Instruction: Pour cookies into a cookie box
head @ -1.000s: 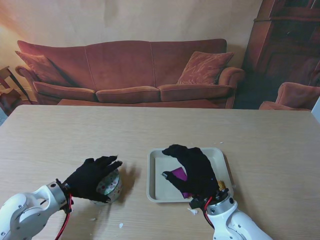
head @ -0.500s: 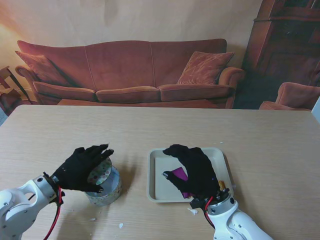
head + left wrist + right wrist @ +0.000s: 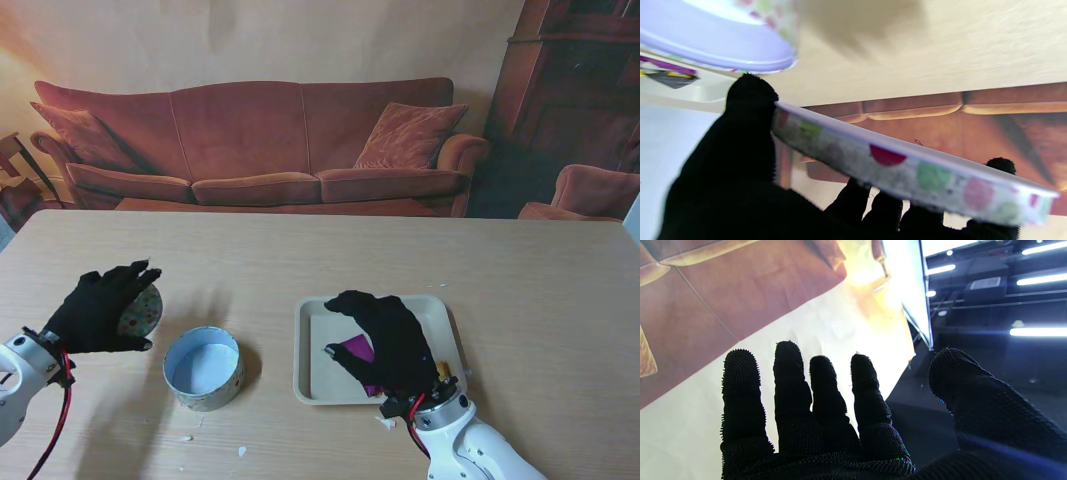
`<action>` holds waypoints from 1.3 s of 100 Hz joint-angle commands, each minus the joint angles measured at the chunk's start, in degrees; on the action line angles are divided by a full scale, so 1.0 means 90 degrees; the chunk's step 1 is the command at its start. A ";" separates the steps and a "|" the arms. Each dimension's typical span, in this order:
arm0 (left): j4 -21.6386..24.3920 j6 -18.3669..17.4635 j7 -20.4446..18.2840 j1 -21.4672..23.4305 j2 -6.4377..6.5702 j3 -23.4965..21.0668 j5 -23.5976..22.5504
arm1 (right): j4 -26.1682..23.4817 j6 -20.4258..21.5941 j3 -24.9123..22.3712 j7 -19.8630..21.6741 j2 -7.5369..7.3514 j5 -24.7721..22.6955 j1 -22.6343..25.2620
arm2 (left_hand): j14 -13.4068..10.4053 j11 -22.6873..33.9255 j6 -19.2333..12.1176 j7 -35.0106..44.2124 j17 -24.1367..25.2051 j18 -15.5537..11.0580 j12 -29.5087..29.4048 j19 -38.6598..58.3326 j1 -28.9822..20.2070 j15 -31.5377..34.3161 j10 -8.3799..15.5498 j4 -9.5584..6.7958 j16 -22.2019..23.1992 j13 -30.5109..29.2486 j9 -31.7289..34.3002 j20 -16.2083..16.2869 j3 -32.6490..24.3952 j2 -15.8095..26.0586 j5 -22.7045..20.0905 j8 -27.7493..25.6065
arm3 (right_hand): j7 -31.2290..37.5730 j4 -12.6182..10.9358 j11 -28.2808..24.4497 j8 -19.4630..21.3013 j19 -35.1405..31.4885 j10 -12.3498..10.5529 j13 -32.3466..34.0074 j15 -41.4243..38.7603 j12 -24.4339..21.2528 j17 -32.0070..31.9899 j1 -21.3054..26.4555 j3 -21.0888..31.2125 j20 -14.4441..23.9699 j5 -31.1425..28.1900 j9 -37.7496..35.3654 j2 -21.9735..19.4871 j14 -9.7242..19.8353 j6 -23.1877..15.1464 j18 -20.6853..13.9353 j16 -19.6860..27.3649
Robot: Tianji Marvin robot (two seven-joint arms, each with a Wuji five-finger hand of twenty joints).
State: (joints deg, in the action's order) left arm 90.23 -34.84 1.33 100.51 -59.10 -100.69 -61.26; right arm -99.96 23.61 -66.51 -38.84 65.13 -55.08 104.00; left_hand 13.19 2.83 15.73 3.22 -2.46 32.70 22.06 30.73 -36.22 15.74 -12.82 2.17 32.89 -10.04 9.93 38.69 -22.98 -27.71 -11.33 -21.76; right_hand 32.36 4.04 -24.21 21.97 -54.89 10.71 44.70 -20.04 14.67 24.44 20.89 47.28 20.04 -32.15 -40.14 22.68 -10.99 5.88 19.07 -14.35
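Two robot hands | left robot hand (image 3: 98,309) pinching lid (image 3: 140,311) | right robot hand (image 3: 385,338) spread above tray (image 3: 306,350)

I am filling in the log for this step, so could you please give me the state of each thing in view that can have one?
Box: open, upright on the table, nothing visible inside.
Lid: off the box, tilted, held to the box's left.
Left hand: shut on the lid.
Right hand: open, fingers spread, over the tray.
Tray: flat on the table.
Packet: purple, in the tray, partly hidden by the right hand.
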 commanded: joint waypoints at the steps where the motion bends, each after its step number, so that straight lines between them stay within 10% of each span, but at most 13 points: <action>1: -0.0299 0.0138 -0.0056 -0.0043 0.0056 -0.0082 -0.0089 | -0.0003 -0.0033 0.0017 0.0094 0.0030 0.0002 0.0032 | 0.0057 -0.0047 -0.0002 0.0000 -0.0396 -0.0811 -0.0037 0.2295 -0.0824 0.0172 -0.0111 -0.0288 0.0167 -0.0132 -0.0023 0.0610 -0.0970 0.0548 -0.0002 0.0037 | 0.0234 -0.0271 -0.0048 -0.0021 -0.0088 -0.0048 0.0050 0.0164 0.0013 -0.0031 0.0053 0.0093 0.0044 0.0005 -0.0013 -0.0200 0.0089 0.0021 -0.0018 0.0003; 66: -0.2981 0.1217 0.1057 -0.1289 0.0137 0.1455 0.0053 | -0.0090 -0.0119 -0.0050 0.0181 0.0006 -0.0047 0.0116 | 0.0001 -0.0012 0.0060 0.0268 0.0013 -0.0818 0.0004 0.2177 -0.0864 0.0160 -0.0075 -0.0100 0.0321 -0.0210 0.0178 0.0889 -0.0837 0.0530 -0.0414 -0.0046 | 0.0192 -0.0269 -0.0017 -0.0016 -0.0081 -0.0051 0.0067 0.0166 0.0002 -0.0032 0.0076 0.0095 0.0043 -0.0075 -0.0057 -0.0192 0.0080 0.0012 -0.0007 0.0002; 101: -0.3700 0.1412 0.1308 -0.1668 0.0112 0.1916 0.0394 | -0.0075 -0.0123 -0.0038 0.0217 0.0004 -0.0032 0.0098 | 0.0067 0.0050 0.0183 0.3959 -0.0219 -0.0975 0.0175 0.2466 -0.0813 0.0609 -0.0175 -0.0027 0.0445 -0.0413 0.0322 0.0759 -0.0822 0.0427 0.0012 -0.3591 | 0.0164 -0.0269 -0.0011 -0.0011 -0.0080 -0.0053 0.0070 0.0168 0.0001 -0.0030 0.0077 0.0102 0.0044 -0.0008 -0.0053 -0.0188 0.0083 0.0061 -0.0016 0.0000; 130: -0.3927 0.1526 0.1201 -0.1767 0.0120 0.2098 0.0535 | -0.0076 -0.0135 -0.0039 0.0245 0.0005 -0.0014 0.0100 | -0.0188 0.0269 0.0005 0.4392 0.0266 -0.0812 0.0065 0.1079 -0.1108 -0.0259 0.0057 -0.0015 -0.0614 -0.0579 0.1098 -0.0334 0.0889 0.1207 -0.1329 -0.3185 | 0.0210 -0.0269 -0.0023 0.0006 -0.0078 -0.0053 0.0077 0.0168 0.0003 -0.0032 0.0082 0.0106 0.0043 -0.0041 -0.0130 -0.0180 0.0093 0.0071 -0.0015 -0.0001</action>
State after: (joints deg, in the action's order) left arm 56.43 -21.75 14.24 83.89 -57.58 -82.61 -56.46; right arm -100.39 22.60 -66.95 -37.55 64.87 -55.34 104.54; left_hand 12.95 4.43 15.88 36.10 -1.54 32.52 23.51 36.42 -38.11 14.67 -13.04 4.52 29.65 -13.92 18.89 35.23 -13.54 -23.92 -12.07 -50.46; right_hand 32.36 4.05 -24.21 21.97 -54.90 10.71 44.70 -20.04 14.68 24.44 20.89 47.28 20.04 -32.20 -40.17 22.68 -10.99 5.88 19.07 -14.35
